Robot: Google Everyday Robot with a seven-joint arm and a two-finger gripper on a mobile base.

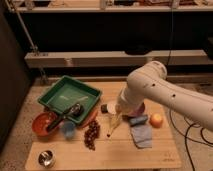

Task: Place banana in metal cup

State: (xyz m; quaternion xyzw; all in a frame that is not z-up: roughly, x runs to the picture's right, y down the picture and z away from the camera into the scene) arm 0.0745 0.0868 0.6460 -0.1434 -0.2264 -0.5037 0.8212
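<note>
My gripper (118,115) hangs from the white arm over the middle of the wooden table (150,159). It is shut on the pale cream banana (113,126), which slants down and to the left well above the tabletop. The small shiny metal cup (46,158) stands at the front left corner of the table, well left of and nearer than the gripper.
A green tray (70,93) lies at the back left with a dark utensil (67,114) across its edge. An orange bowl (42,123), a light blue cup (68,129) and dark red grapes (91,134) lie between banana and metal cup. A blue cloth (142,135) and an orange fruit (156,120) lie to the right.
</note>
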